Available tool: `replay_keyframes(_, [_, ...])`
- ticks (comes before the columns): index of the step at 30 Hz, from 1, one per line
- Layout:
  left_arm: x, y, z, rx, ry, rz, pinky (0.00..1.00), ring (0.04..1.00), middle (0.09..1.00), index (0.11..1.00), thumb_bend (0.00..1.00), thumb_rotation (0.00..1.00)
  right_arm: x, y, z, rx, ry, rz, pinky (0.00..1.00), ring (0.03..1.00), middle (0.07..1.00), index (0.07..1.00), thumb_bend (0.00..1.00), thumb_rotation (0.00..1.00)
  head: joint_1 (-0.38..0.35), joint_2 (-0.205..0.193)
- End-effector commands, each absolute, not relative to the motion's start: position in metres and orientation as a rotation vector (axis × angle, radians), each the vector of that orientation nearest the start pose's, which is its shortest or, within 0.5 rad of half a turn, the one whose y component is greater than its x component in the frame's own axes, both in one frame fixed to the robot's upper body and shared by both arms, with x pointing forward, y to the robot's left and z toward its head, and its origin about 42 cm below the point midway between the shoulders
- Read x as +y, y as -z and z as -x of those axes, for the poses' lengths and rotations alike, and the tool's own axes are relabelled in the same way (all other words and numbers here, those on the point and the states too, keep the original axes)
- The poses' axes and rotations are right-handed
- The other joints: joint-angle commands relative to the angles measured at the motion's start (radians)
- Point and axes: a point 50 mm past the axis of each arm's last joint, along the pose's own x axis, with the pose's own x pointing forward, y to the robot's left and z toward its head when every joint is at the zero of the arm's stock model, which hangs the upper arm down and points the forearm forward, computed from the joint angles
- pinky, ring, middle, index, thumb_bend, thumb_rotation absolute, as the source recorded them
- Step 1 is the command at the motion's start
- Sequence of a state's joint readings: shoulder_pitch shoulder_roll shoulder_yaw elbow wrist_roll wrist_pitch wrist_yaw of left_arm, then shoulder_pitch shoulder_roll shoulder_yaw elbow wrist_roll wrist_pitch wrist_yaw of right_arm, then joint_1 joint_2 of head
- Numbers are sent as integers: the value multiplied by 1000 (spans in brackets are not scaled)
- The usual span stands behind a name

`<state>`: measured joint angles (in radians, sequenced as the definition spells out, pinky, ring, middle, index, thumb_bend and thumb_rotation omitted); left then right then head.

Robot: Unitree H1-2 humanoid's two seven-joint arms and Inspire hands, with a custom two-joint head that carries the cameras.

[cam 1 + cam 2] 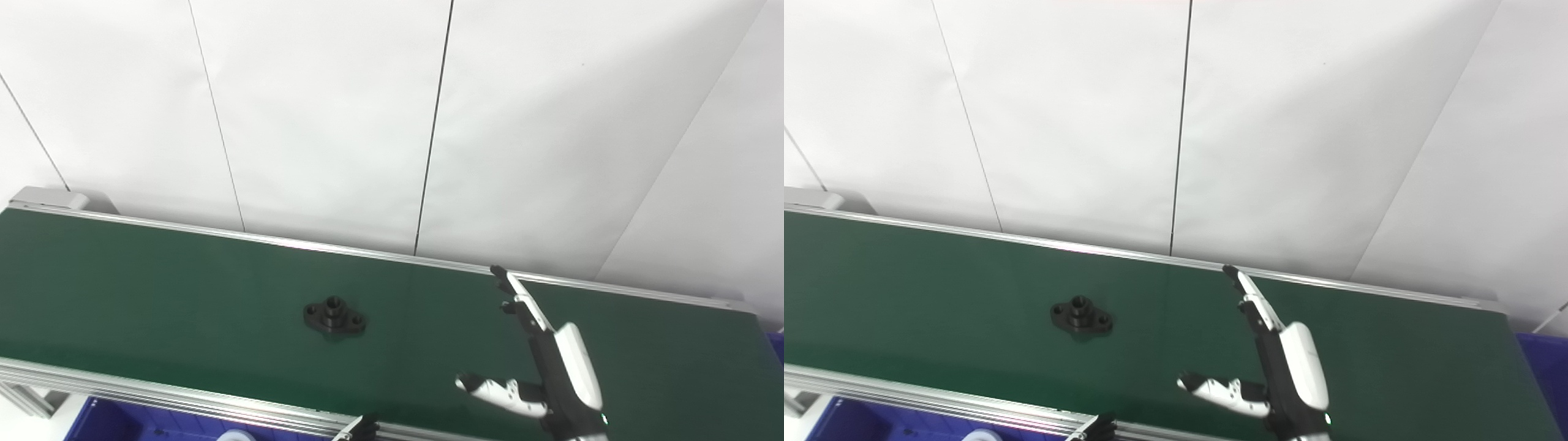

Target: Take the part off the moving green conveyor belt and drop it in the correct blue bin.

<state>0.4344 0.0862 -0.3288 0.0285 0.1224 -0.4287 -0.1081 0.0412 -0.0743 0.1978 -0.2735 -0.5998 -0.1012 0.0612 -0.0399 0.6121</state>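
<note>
A black flanged part with a raised hub and bolt holes lies on the green conveyor belt, left of centre; it also shows in the right eye view. My right hand is open over the belt, well to the right of the part, fingers stretched toward the far rail and thumb spread to the left; it holds nothing. Only a dark tip of my left hand shows at the bottom edge by the near rail.
A blue bin sits below the belt's near rail at bottom left, with a white object in it. Another blue bin is at the belt's right end. White wall panels stand behind the far rail.
</note>
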Motion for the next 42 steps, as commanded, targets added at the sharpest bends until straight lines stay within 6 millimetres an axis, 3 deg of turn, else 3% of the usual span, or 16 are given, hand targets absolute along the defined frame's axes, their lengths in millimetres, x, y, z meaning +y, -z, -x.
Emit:
replay_keyframes(1, [156, -38, -110, -24, 390, -55, 847, 913, 924, 924, 983, 768, -163, -170, -270, -381, -204, 688, 719, 860, 916, 924, 811, 749, -1, 3])
replay_keyframes(15, [153, -38, -111, -27, 395, -48, 858, 918, 913, 926, 975, 750, -134, -168, -336, -310, -253, 962, 685, 830, 876, 914, 901, 657, 7, 10])
replay_keyframes(23, [153, -38, -111, -25, 395, -51, 849, 918, 914, 925, 983, 751, -113, -163, -360, -288, -300, 1061, 674, 810, 860, 918, 909, 635, 11, 12])
replay_keyframes(33, [150, -39, -111, -29, 402, -70, 833, 909, 910, 930, 980, 768, -84, -154, -379, -256, -386, 1171, 647, 784, 849, 915, 922, 624, 24, 15])
replay_keyframes(42, [146, -43, -110, -30, 398, -82, 846, 912, 912, 933, 986, 775, -70, -139, -382, -210, -434, 1188, 623, 776, 839, 905, 922, 633, 32, 24])
